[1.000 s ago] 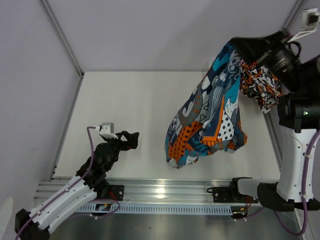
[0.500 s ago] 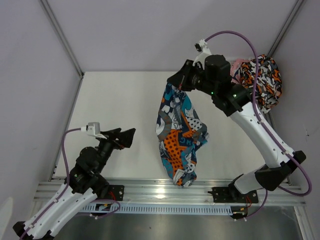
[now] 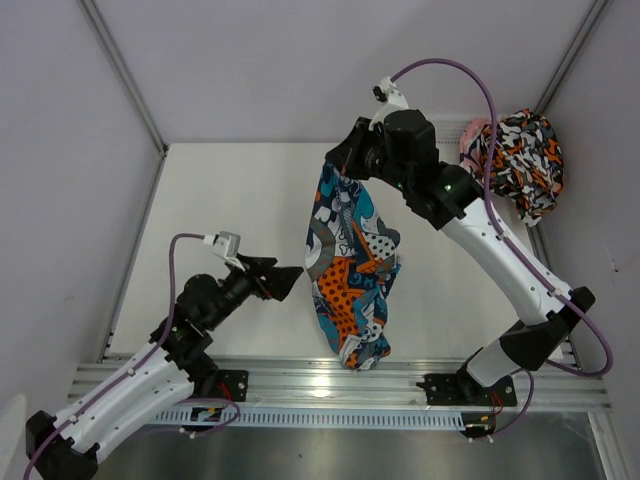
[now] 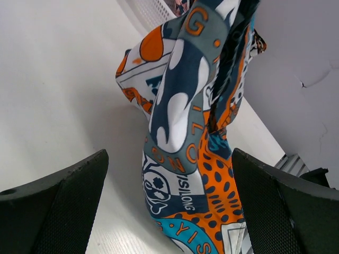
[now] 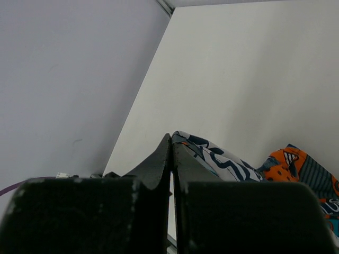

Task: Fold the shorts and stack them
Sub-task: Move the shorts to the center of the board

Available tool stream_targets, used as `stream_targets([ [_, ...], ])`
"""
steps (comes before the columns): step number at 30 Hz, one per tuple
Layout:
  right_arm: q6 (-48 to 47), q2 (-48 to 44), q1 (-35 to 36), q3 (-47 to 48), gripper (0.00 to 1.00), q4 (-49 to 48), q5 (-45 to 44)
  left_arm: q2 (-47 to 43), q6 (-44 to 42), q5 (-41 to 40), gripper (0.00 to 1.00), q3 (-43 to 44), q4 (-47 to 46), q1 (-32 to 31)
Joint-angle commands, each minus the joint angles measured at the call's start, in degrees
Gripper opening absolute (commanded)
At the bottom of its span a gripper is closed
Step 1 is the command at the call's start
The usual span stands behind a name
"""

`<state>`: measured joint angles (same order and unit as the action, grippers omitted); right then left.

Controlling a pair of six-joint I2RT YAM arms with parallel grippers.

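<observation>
Before left tool (image 3: 290, 280) — teal shorts (image 3: 350, 270); beyond, blotched shorts (image 3: 525, 165), perhaps basketed.

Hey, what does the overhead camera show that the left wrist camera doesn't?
Only overhead: the right end effector pinching the blue and orange shorts by the top, and a clear look at the blotchy shorts heaped in the far right corner. Only the left wrist: the print's lettering up close. Both: those hanging shorts and the open left end effector facing them.
</observation>
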<state>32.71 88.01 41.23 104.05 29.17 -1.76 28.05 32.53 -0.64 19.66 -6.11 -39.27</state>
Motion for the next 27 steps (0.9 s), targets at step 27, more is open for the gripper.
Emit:
stream_targets([
  [27, 7.63, 10.59, -22.06, 3.97, 0.00, -7.89, -8.36, 12.02, -6.78, 4.17, 0.99, -2.17, -7.52, -6.52],
])
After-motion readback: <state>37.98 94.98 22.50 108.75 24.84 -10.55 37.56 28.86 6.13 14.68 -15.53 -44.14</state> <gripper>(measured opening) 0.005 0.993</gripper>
